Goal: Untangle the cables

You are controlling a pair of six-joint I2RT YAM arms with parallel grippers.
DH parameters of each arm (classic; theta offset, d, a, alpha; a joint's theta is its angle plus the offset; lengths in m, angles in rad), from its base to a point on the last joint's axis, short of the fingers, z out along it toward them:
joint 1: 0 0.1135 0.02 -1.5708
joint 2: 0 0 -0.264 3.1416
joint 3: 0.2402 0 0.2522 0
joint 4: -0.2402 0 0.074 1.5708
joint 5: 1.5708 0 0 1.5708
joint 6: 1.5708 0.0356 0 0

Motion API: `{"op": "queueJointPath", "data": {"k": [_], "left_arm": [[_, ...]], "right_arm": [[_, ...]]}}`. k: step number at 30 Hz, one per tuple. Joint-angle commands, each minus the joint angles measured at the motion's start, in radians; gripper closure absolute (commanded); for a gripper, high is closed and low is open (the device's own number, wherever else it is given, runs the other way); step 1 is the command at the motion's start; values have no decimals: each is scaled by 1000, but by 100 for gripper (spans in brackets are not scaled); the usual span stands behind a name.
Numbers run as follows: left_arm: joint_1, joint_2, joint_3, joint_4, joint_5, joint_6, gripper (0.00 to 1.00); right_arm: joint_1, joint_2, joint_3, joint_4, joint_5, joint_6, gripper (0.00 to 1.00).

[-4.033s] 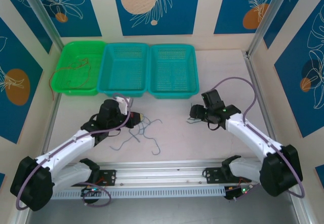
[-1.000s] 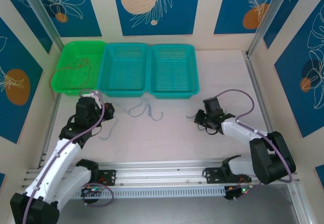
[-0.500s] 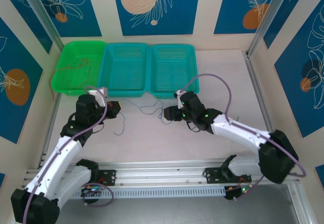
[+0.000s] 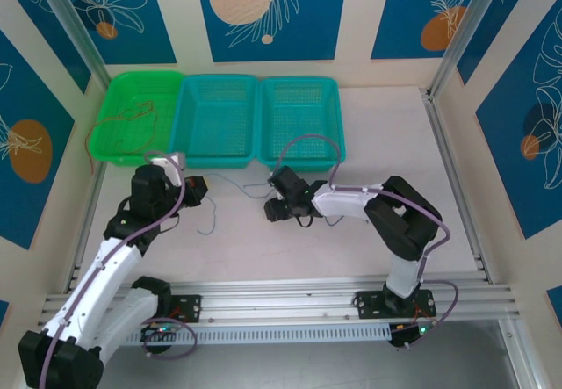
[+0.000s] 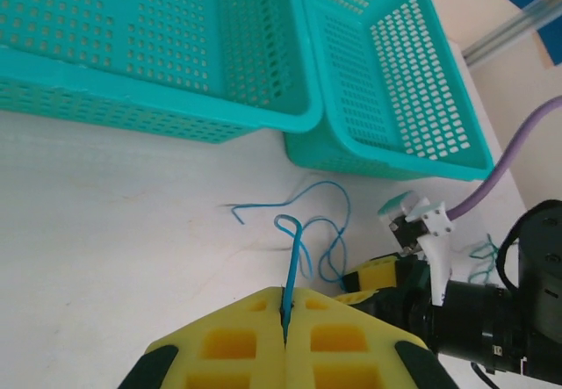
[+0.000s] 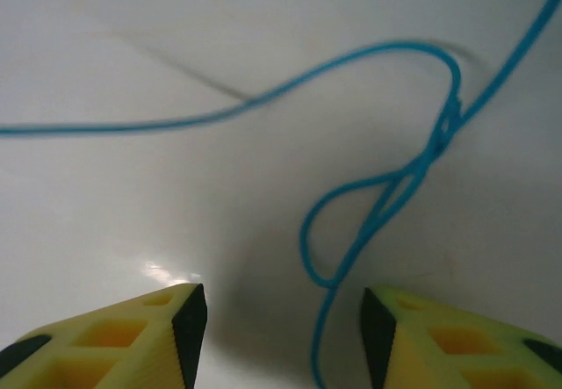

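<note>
Plainly, the left gripper [image 5: 285, 308] has its yellow fingers pressed flat together, pinching the blue cable [image 5: 293, 266] partway along in the seam between them. From that pinch the cable rises, makes a small loop just ahead of the fingertips, then wanders in loose curves across the white table [image 4: 386, 143] toward the right arm. The right gripper [image 6: 279, 332] stands with its jaws parted, a clear gap between the two yellow fingers. A narrow loop of the same cable lies on the table in that gap, its tail running down between the fingers; whether it brushes either one cannot be told. Beyond the loop the strand crosses over itself and stretches away to the left. From above, both grippers sit over the near-middle of the table and point at each other, the left one to the left and the right one just right of centre, with the cable strung between them and one loose end trailing toward the near edge. Just behind them, two teal baskets [image 4: 256, 117] stand side by side, touching. A green basket [image 4: 140, 76] stands against the left teal one, and a red cable [image 4: 123, 124] lies inside it, with one end draped out over its left rim.
</note>
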Motion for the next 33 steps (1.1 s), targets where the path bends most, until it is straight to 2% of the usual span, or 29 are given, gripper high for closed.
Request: {"op": "queueJointPath", "data": {"k": [1, 6, 9, 13, 16, 22, 25, 26, 28, 30, 33], "left_arm": [[1, -27, 16, -92, -120, 20, 100], [2, -19, 13, -129, -207, -6, 100], [7, -16, 22, -167, -284, -27, 100], [28, -10, 51, -231, -381, -24, 100], [61, -7, 67, -284, -438, -22, 100], [138, -15, 46, -304, -432, -46, 100], [144, -18, 25, -259, -372, -50, 100], [144, -19, 14, -213, -304, -33, 100], [144, -27, -14, -82, -114, -14, 100], [144, -29, -36, 104, 127, -27, 100], [128, -2, 21, 250, 280, -93, 100]], "right_arm": [[8, 23, -13, -30, 49, -20, 52], [8, 39, -25, -81, 131, -19, 84], [1, -1, -58, -81, 169, -13, 96], [-38, -129, -149, -74, 166, 44, 100], [-128, -291, -256, -69, 123, 136, 100], [-470, -650, -448, -90, -18, 284, 100], [-624, -757, -483, -97, -101, 292, 100], [-644, -775, -484, -84, -134, 268, 100], [-645, -775, -469, -74, -184, 240, 100], [-637, -744, -450, -59, -260, 230, 100], [-608, -703, -445, -33, -290, 246, 100]]}}
